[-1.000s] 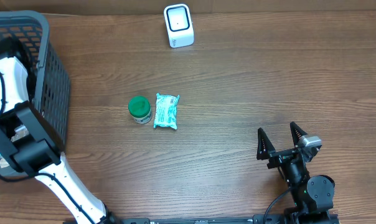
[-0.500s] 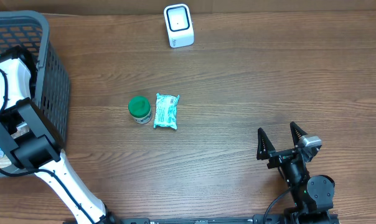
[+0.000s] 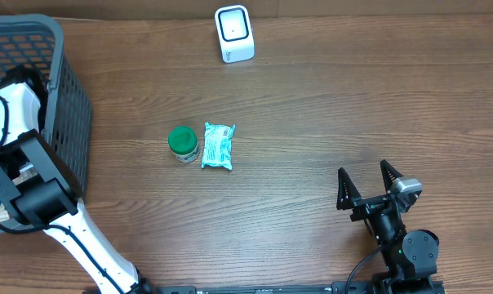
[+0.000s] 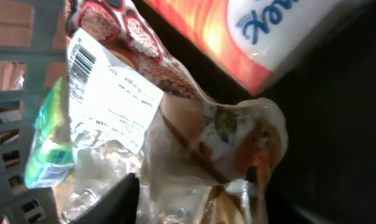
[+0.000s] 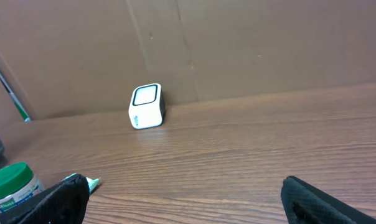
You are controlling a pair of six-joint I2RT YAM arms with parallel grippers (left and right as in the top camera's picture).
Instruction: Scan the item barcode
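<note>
Snack packet [image 4: 206,137], crinkly and clear, lies inside the dark mesh basket [image 3: 71,106] at the table's [image 3: 312,106] left edge, its white barcode label [image 4: 110,93] turned up toward the left wrist camera. We see the left gripper [image 4: 194,206] right down on it, one dark finger [image 4: 116,199] at the packet's lower edge, but we can't tell whether the jaws have it pinched. An orange pack [image 4: 238,37] lies behind the packet and a green one [image 4: 48,149] beside it. Over on the near right, the right gripper [image 3: 366,186] sits with jaws spread wide, holding nothing. The white scanner [image 3: 234,33] stands at the far edge. A green-lidded jar [image 3: 182,142] and a teal pouch [image 3: 218,146] lie side by side mid-table.
</note>
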